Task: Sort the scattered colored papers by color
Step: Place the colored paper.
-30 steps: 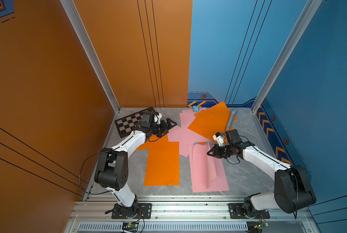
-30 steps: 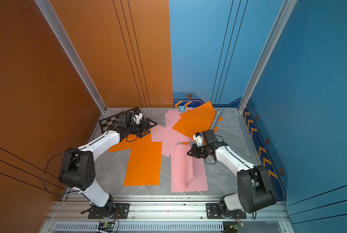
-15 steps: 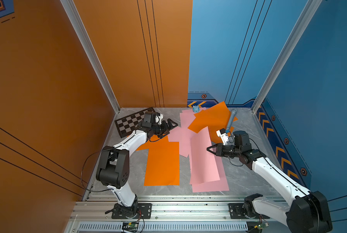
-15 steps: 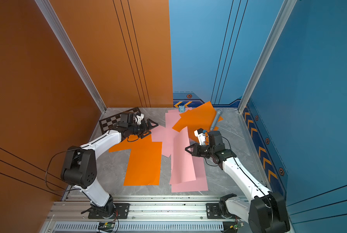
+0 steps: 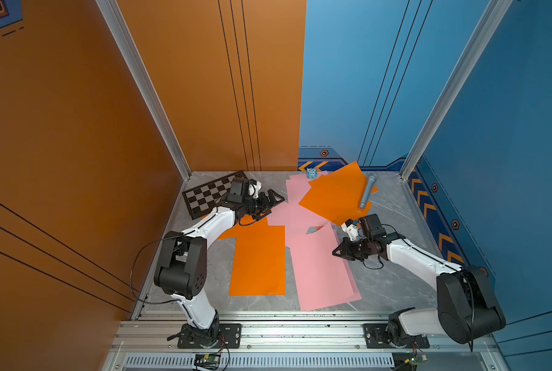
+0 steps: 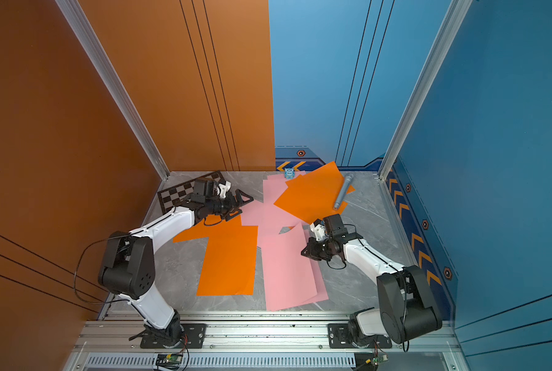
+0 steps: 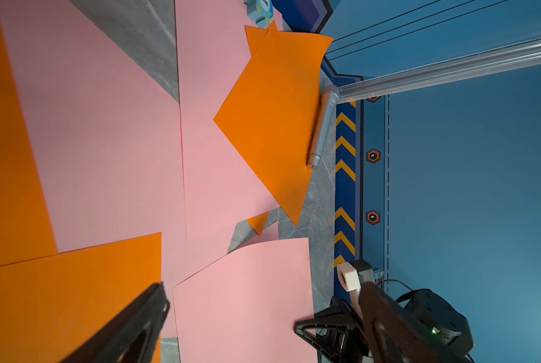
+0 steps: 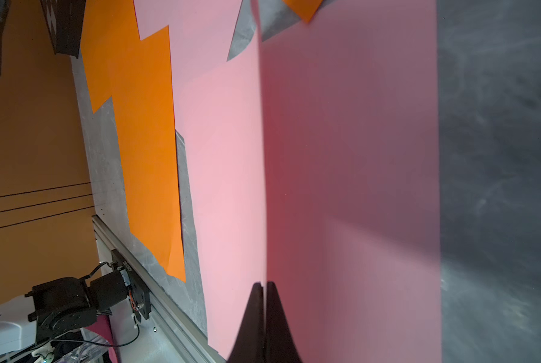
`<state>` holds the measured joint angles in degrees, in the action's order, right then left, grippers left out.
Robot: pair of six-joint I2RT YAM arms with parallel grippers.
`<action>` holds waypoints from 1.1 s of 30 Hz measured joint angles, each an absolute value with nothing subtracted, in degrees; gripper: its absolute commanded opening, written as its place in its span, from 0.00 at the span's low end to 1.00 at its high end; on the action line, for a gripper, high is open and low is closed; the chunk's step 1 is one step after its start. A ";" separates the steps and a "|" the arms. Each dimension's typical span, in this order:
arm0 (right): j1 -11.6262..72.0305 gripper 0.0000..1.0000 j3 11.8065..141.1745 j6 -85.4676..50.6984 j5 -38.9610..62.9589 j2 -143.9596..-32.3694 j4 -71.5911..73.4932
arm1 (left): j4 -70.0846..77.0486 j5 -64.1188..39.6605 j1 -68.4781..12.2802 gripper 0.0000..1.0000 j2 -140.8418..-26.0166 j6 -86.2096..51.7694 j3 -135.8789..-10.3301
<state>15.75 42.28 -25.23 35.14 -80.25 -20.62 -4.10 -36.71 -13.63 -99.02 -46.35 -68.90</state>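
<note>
The chessboard [image 5: 208, 196] sits far left in both top views. The left gripper [image 5: 273, 200] is just beside it, jaws spread wide and empty over loose pink papers [image 5: 292, 199]. Next comes the front orange sheet [image 5: 258, 260], lying flat, then the held pink sheet [image 5: 319, 269], its right edge curled up. Only the right wrist view shows the grip itself — the right gripper [image 8: 264, 284] pinched shut on that thin edge. Behind, the back orange sheet [image 5: 335, 196] overlaps pink ones, with a grey microphone [image 5: 367, 192] lying across its right corner.
</note>
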 measured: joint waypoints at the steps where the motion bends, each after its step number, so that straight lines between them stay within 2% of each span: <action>1: 15.75 0.00 42.48 -24.95 34.63 -80.40 -20.88 | -4.10 -36.73 -13.63 0.98 -99.22 -46.35 -69.08; 18: 16.12 0.00 44.16 -22.24 22.90 -84.93 -26.61 | -4.10 -37.17 -13.65 0.98 -100.33 -46.35 -69.87; 19: 16.12 0.04 44.29 -22.24 22.22 -84.99 -26.59 | -4.10 -37.17 -13.65 0.98 -100.38 -46.35 -69.87; 21: 16.19 0.27 44.42 -22.46 21.10 -85.17 -26.59 | -4.10 -37.21 -13.74 0.98 -100.64 -46.35 -69.87; 25: 16.40 0.56 44.49 -22.87 19.09 -85.36 -26.63 | -4.12 -37.41 -14.06 0.98 -101.36 -46.35 -69.87; 29: 16.56 0.79 44.56 -22.94 17.37 -84.20 -27.11 | -4.25 -37.56 -14.28 0.98 -101.75 -46.30 -70.06; 31: 16.69 0.83 44.97 -23.09 15.66 -82.08 -28.49 | -4.60 -37.54 -14.33 0.98 -101.82 -46.26 -70.43; 32: 16.95 0.78 45.58 -22.96 14.09 -80.71 -29.67 | -4.95 -37.52 -14.33 0.98 -101.86 -46.19 -70.72; 33: 17.26 0.64 46.37 -22.85 12.71 -79.37 -30.57 | -5.26 -37.47 -14.33 0.98 -101.89 -46.02 -71.02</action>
